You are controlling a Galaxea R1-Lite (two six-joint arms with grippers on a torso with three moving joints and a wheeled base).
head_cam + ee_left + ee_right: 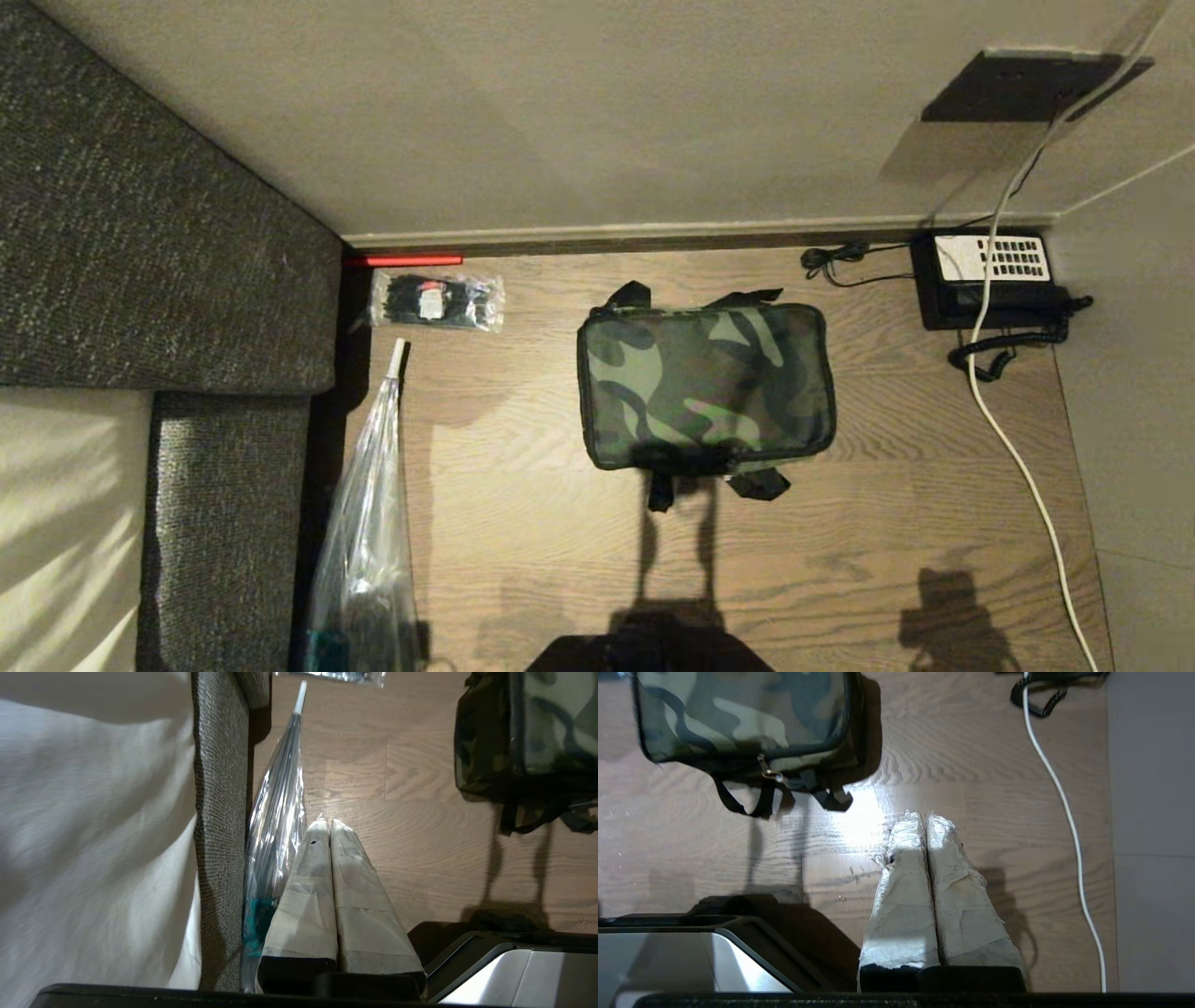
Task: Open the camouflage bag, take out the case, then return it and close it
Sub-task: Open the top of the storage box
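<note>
While nothing is yet gripped, the risks all lie ahead.

Bag: the camouflage bag (pixel 705 385) lies flat near the middle of the desk (pixel 523 523), zipped closed, with its black straps (pixel 758 483) trailing off the near edge; the case is not visible, presumably inside.

Left hand: the left hand (pixel 324 823) hangs over the desk's left side, taped fingers pressed together, holding nothing.

Right hand: the right hand (pixel 924 816) hangs over bare wood well to the right of the bag, fingers likewise pressed together and empty.

Zipper risk: the metal pull (pixel 764 766) is small and sits in shadow among the straps; a pinch could catch webbing instead, dragging the whole soft bag.

Sliding risk: with nothing pinning the bag, tugging the zip may skate it along the wood.

Clutter risk: the clear umbrella (pixel 369 523) lies beside the left hand and could be knocked; the small packet (pixel 436 301) lies farther back.

Cable risk: the white cable (pixel 1004 420) and telephone (pixel 991 278) lie near the right arm's likely sweep and could snag.
</note>
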